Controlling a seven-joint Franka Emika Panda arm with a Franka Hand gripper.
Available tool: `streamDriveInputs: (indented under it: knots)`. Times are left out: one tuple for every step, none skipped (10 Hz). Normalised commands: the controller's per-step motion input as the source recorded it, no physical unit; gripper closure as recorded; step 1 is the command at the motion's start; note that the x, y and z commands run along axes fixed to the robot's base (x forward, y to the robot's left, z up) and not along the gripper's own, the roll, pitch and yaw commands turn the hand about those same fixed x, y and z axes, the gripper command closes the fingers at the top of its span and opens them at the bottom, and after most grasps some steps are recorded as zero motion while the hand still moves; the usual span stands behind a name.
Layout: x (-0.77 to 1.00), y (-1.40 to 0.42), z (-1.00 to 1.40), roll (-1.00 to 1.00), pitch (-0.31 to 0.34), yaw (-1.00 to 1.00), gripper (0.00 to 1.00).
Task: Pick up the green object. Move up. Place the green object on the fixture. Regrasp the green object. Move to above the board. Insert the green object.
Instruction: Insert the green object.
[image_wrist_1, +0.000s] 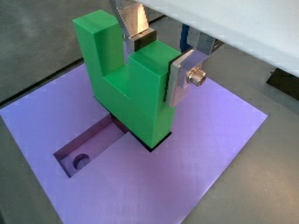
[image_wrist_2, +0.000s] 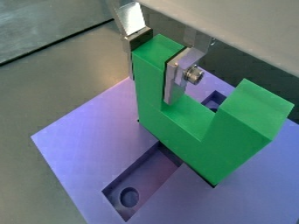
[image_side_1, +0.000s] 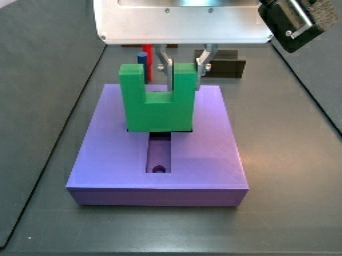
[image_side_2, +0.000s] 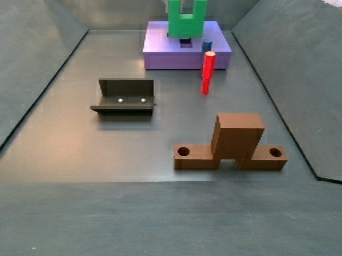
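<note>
The green object (image_wrist_1: 126, 87) stands upright, two prongs up, over the cross-shaped recess of the purple board (image_wrist_1: 205, 162). Its lower end is at the recess mouth; I cannot tell how deep it sits. My gripper (image_wrist_1: 159, 59) is shut on one prong, with a silver finger on each side. Both wrist views show this grasp (image_wrist_2: 158, 59). In a side view the gripper (image_side_1: 181, 62) hangs over the green object (image_side_1: 158, 105) on the board (image_side_1: 114, 160). The fixture (image_side_2: 124, 97) stands empty on the floor, well away from the board (image_side_2: 163, 57).
A red peg and a blue peg (image_side_2: 209, 70) stand upright beside the board. A lighter brown cross-shaped stand (image_side_2: 238, 140) sits on the floor near the front right. One round hole (image_side_1: 159, 167) shows in the open part of the recess. Grey walls bound the floor.
</note>
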Motion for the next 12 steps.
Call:
streamDriveInputs:
  knots:
    - [-0.05, -0.08, -0.23, 0.10, -0.110, 0.07, 1.00]
    - [-0.03, -0.21, -0.26, 0.18, -0.070, 0.15, 1.00]
    - [-0.05, -0.19, -0.28, 0.26, -0.069, 0.13, 1.00]
    - [0.00, -0.13, -0.33, 0.30, -0.076, 0.09, 1.00]
    - [0.00, 0.00, -0.46, 0.25, -0.041, 0.00, 1.00]
    - [0.00, 0.00, -0.72, 0.13, -0.077, 0.00, 1.00]
    - [-0.07, 0.00, -1.00, 0.04, -0.137, 0.01, 1.00]
    - [-0.10, 0.00, -1.00, 0.00, -0.116, 0.00, 1.00]
    - [-0.10, 0.00, -1.00, 0.02, -0.123, 0.00, 1.00]
    - [-0.11, -0.01, -0.52, 0.14, -0.059, 0.00, 1.00]
    - [0.00, 0.00, 0.00, -0.01, 0.000, 0.00, 1.00]
    - [0.00, 0.00, 0.00, 0.00, 0.000, 0.00, 1.00]
